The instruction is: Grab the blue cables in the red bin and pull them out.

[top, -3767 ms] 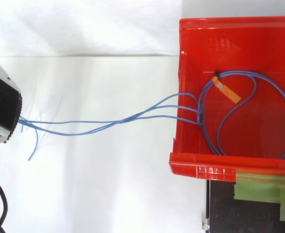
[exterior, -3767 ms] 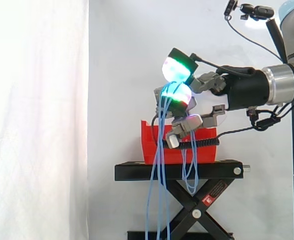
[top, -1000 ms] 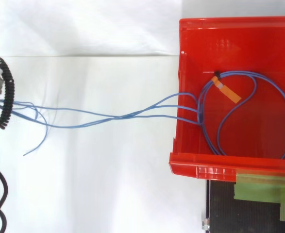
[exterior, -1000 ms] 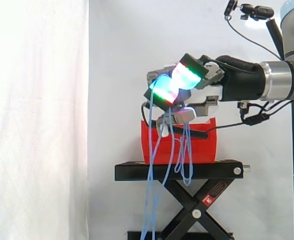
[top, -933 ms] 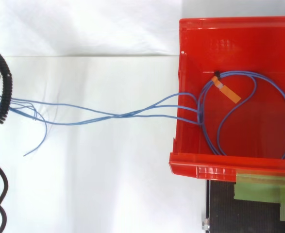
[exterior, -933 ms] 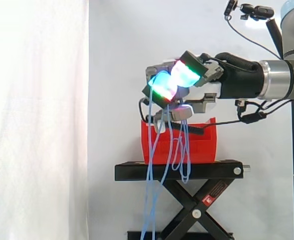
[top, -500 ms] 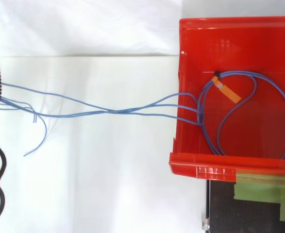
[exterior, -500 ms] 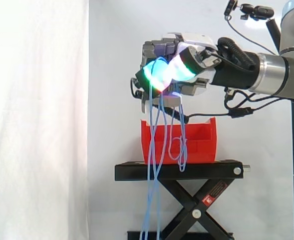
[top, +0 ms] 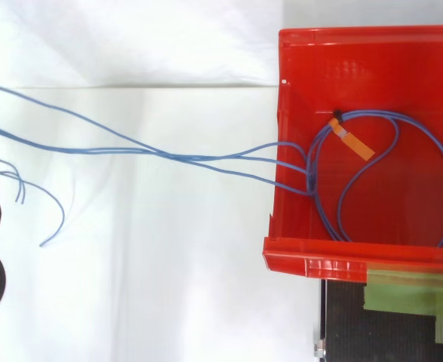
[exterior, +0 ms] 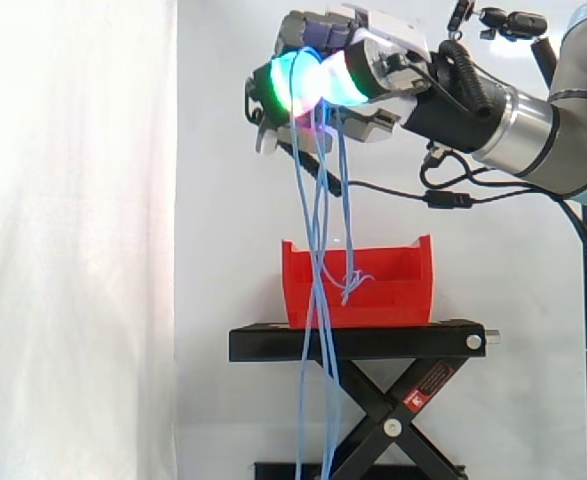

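Note:
My hand (exterior: 333,70) is high above the red bin (exterior: 403,290), its glowing fingers curled round a bundle of thin blue cables (exterior: 318,200). The strands hang from the hand, some ending loose in front of the bin and others trailing past the bin's left wall towards the floor. In the top view the blue cables (top: 153,154) stretch from the left edge across the white ground into the red bin (top: 304,253), where a loop with an orange tag (top: 355,142) lies on the bin floor.
The bin stands on a black scissor-lift stand (exterior: 358,345) before a plain light wall. Green tape (top: 413,290) covers part of the stand below the bin. A camera mount (exterior: 498,20) hangs at the upper right.
The hand has risen well above the bin and shifted left, lifting the cables with it. In the top view the hand has left the frame and the strands fan out wider.

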Tool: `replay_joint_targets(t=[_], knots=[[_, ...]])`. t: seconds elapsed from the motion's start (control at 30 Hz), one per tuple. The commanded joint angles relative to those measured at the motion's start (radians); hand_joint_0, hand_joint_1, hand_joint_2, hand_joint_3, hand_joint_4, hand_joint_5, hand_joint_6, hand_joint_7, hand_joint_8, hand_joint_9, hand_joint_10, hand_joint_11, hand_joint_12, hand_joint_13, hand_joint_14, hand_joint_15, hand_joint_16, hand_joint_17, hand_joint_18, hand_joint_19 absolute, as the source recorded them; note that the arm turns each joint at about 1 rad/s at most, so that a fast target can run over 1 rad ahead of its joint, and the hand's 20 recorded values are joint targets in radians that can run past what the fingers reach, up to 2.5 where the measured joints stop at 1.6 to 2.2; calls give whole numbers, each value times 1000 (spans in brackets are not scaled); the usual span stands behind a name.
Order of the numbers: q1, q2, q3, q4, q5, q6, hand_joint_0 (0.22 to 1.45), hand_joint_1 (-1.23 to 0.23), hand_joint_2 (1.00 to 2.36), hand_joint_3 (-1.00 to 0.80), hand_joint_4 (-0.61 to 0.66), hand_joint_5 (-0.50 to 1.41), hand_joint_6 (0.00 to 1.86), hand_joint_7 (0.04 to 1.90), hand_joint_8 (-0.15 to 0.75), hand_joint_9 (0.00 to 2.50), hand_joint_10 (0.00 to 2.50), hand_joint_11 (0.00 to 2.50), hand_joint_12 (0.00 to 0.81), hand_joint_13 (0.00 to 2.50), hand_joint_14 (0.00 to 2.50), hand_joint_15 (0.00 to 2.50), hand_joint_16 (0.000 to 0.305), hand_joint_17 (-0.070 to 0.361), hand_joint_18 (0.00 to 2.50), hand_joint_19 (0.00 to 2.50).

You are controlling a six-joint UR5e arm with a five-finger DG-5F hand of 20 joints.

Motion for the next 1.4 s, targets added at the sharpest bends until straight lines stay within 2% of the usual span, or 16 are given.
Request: replay_joint_targets(t=[0.0,0.1,0.33,0.43,0.57,0.6,0.83,0.93,1.03,1.13,1.23,1.37], knots=[[-1,-1,0,50,-18,-13,961,-959,1010,-707,-90,354,1558,332,217,506,2500,1089,315,1255,13,1413,48,109,768,711],[-3,-1,0,79,-41,-36,962,-959,1010,-708,-89,353,1556,340,216,506,2500,1065,314,1254,13,1416,48,109,769,720],[-9,1,0,87,-92,-108,964,-958,1010,-713,-93,353,1556,341,217,506,2500,1092,308,1253,13,1418,48,109,769,710],[-11,-1,0,93,-101,-125,965,-958,1009,-717,-89,353,1556,338,217,506,2500,1091,315,1253,13,1420,48,108,770,710],[-11,1,0,130,-124,-164,967,-957,1009,-725,-89,354,1556,333,215,507,2500,1086,308,1253,13,1419,48,109,770,710],[-11,-1,0,142,-141,-179,966,-957,1010,-720,-88,354,1557,330,211,505,2500,1095,308,1253,14,1417,48,109,771,709],[-11,1,0,148,-167,-217,967,-957,1009,-728,-88,353,1555,331,215,506,2500,1086,315,1254,13,1407,48,108,771,711],[-11,-1,-2,169,-187,-240,967,-957,1010,-728,-93,353,1554,333,215,507,2500,1095,314,1253,13,1416,48,109,772,711],[-12,1,-2,179,-194,-248,969,-956,1009,-740,-92,353,1553,333,216,508,2500,1092,315,1254,13,1408,48,108,772,710],[-14,1,-44,205,-194,-256,968,-957,1009,-729,-88,352,1553,331,217,509,2500,1070,314,1253,13,1417,48,109,771,711],[-17,-1,-69,280,-194,-253,968,-957,1011,-734,-93,353,1552,334,218,510,2500,1096,315,1254,13,1408,48,109,772,709],[-18,1,-74,329,-187,-214,968,-957,1010,-727,-93,353,1551,334,217,511,2500,1077,317,1253,13,1416,48,108,771,709]])
